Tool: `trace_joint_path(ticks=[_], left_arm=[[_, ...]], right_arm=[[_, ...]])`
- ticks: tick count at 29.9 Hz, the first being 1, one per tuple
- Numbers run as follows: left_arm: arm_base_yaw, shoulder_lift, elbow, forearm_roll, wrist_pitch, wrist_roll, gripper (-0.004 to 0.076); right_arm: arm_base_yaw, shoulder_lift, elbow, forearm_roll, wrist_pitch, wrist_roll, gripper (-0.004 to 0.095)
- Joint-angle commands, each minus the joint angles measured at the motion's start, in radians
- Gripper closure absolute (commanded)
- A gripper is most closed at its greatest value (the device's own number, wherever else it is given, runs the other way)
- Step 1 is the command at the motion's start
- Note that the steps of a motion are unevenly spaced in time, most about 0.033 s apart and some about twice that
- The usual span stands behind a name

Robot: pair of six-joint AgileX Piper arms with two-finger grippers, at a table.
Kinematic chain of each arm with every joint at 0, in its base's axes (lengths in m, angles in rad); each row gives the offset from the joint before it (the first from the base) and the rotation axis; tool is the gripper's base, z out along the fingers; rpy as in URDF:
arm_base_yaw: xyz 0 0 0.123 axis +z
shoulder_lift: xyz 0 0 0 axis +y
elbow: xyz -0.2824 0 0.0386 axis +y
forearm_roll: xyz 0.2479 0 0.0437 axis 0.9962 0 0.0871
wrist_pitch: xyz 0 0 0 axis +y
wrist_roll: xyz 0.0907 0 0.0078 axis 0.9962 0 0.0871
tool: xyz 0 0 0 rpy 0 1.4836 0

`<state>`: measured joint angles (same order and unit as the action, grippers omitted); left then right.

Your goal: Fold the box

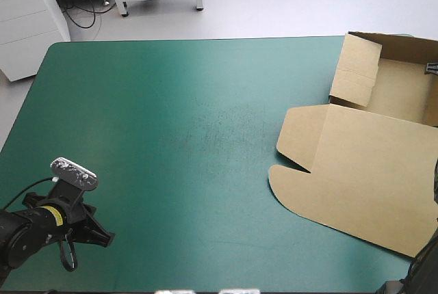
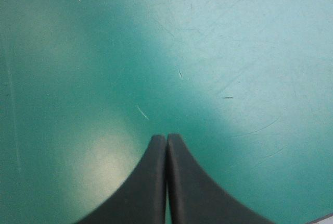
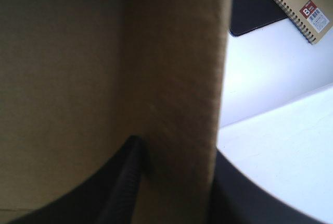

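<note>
The box lies at the right of the high view on the bench. Its tray part sits in the upper right corner with a side wall and the far wall raised. The lid lies flat toward the lower right.

The right jaws are about a third open and opening around the tray's right-hand wall, with the board between the two black fingers. One finger seems to be inside the tray and the other outside. The left jaws are fully shut and hold nothing. Their fingers meet in a point over the bare teal-green cover at the lower left of the high view, well apart from the box.

The step in hand looks like standing this wall up and tucking it. To do it well, I judge the right arm should turn the wall about its crease rather than drag the whole sheet. The left arm should come across and press the tray floor or lid, so the box does not slide off the bench's right edge.
</note>
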<state>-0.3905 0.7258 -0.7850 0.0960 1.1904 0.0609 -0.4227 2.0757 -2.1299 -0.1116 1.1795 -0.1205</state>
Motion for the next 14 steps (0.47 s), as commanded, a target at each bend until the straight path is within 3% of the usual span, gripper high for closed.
trace_joint_path(ticks=[1,3,4,11,14], left_arm=[[-0.001,-0.002,-0.024,-0.002,-0.040,-0.012,0.0756],[-0.001,-0.002,-0.024,-0.002,-0.045,-0.012,0.0756],[-0.001,-0.002,-0.024,-0.002,-0.045,-0.012,0.0756],[-0.001,-0.002,-0.024,-0.002,-0.045,-0.012,0.0756],[-0.001,-0.002,-0.024,-0.002,-0.050,-0.012,0.0756]], right_arm=[[-0.008,-0.068,-0.042,0.007,-0.042,-0.001,0.0172],[-0.008,-0.074,-0.042,0.020,-0.042,-0.001,-0.0004],[-0.008,-0.079,-0.042,0.020,-0.042,-0.007,-0.0033],[-0.008,-0.125,-0.042,0.052,-0.009,-0.022,-0.0007],[-0.008,-0.144,-0.042,0.155,0.064,-0.091,0.0135]])
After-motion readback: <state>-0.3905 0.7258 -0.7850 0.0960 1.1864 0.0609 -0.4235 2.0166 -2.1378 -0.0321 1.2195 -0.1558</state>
